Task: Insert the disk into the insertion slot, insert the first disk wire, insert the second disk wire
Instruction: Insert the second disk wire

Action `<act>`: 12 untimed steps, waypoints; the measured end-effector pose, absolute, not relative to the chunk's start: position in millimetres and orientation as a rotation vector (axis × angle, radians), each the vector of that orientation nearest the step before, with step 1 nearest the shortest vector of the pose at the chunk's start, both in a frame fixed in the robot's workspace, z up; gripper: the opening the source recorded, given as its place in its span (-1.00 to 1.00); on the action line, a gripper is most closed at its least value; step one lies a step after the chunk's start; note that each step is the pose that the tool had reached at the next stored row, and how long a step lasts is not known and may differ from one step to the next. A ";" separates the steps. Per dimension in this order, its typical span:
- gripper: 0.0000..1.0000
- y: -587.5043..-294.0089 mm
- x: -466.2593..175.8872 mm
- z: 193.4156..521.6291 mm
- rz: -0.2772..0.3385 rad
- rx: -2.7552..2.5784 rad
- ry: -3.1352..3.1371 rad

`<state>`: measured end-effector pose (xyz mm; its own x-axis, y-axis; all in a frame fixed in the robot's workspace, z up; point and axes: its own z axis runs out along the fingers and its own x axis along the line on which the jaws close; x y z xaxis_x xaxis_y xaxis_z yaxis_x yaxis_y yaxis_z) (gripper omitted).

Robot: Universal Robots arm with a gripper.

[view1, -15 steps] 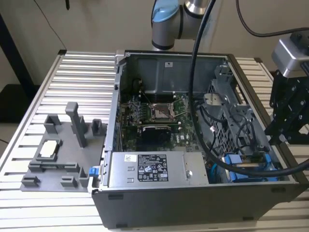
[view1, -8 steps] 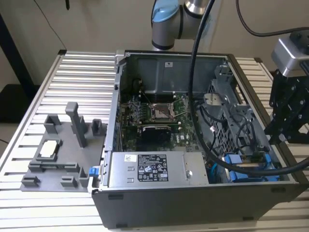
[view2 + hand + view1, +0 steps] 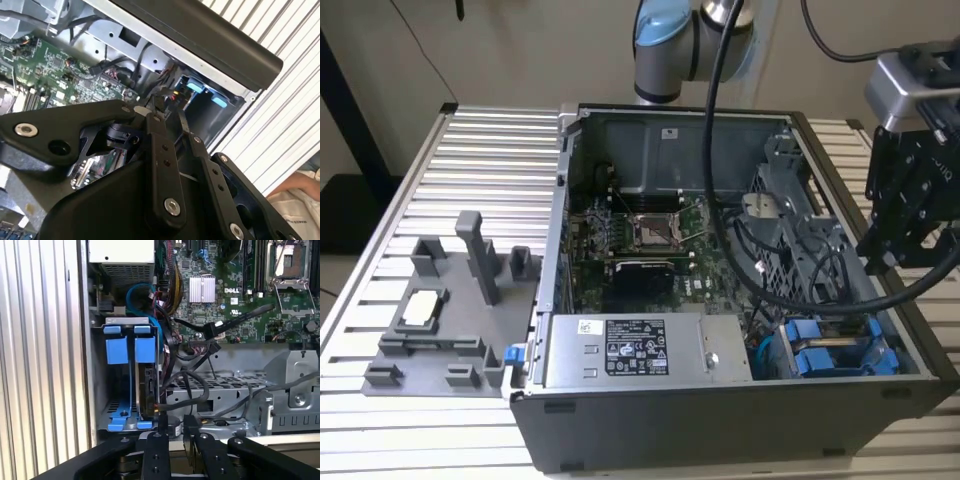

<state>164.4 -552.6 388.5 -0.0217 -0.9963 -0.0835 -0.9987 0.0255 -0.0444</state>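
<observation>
The disk [image 3: 146,382] stands on edge in its blue frame [image 3: 145,349] inside the insertion slot [image 3: 127,320], beside a second blue frame [image 3: 116,350]. In the exterior view the blue frame [image 3: 830,355] shows in the case's near corner on the exterior view's right. My gripper [image 3: 175,421] hovers just off the disk's end, open by a narrow gap with nothing between its fingers [image 3: 157,445]. It hangs over the case wall [image 3: 876,262] and points toward the blue tabs [image 3: 195,87], its tips [image 3: 170,107] apart. Black disk wires [image 3: 195,390] lie loose beside the disk.
The open case [image 3: 720,420] holds a motherboard [image 3: 640,250], a grey power-supply box [image 3: 640,350] and a perforated cage [image 3: 790,260]. A grey fixture tray [image 3: 450,330] with posts sits on the exterior view's left. A thick black cable [image 3: 720,150] crosses the case. A person's hand [image 3: 300,187] is nearby.
</observation>
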 end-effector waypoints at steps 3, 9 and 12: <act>-0.46 -543.6 164.4 388.5 0.041 -2.131 2.182; -0.46 -542.8 163.7 388.5 0.041 -2.131 2.182; -0.46 -542.8 158.0 388.3 0.041 -2.131 2.182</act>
<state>158.0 -542.8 388.3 -0.0217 -0.9963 -0.0836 -0.9987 0.0255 -0.0444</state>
